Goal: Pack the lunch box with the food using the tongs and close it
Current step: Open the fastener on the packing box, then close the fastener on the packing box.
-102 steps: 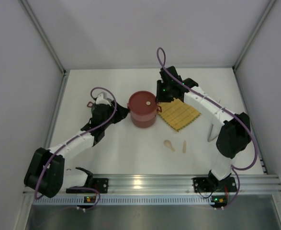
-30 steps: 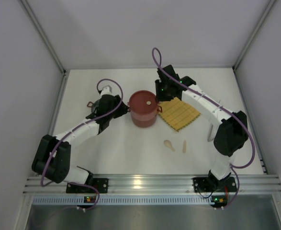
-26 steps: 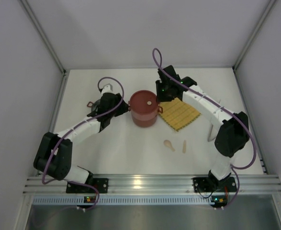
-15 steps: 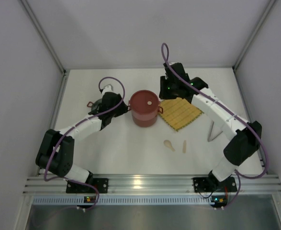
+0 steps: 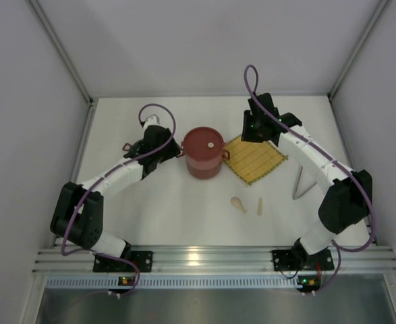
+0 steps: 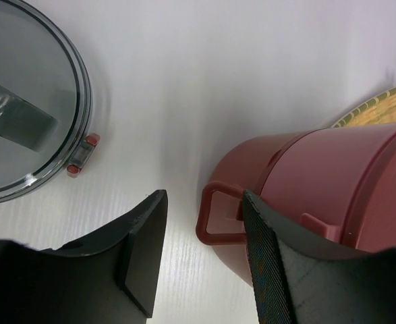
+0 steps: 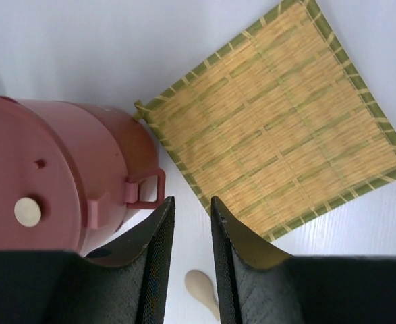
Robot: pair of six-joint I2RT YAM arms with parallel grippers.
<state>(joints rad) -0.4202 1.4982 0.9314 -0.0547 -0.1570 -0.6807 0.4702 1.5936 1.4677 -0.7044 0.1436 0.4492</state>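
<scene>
The round maroon lunch box [image 5: 202,154] stands closed, its lid with a pale dot on top. My left gripper [image 6: 203,202] is open a little above the table, and the box's left side handle [image 6: 218,217] sits between its fingers, against the right one. My right gripper [image 7: 191,202] hangs above the gap between the box's right handle [image 7: 146,190] and the yellow mat [image 7: 278,128], its jaws slightly open with nothing in them. The silvery tongs [image 5: 299,183] lie on the table right of the mat. The food is out of view.
A clear round lid [image 6: 22,115] with a red clip lies left of the box, beside my left arm. A small beige spoon [image 5: 239,204] and a stick [image 5: 259,206] lie in front of the mat. Walls close in the table on three sides.
My right gripper has drawn back from the box's right handle, up and to the right over the mat's far corner. My left gripper has slid closer to the left handle.
</scene>
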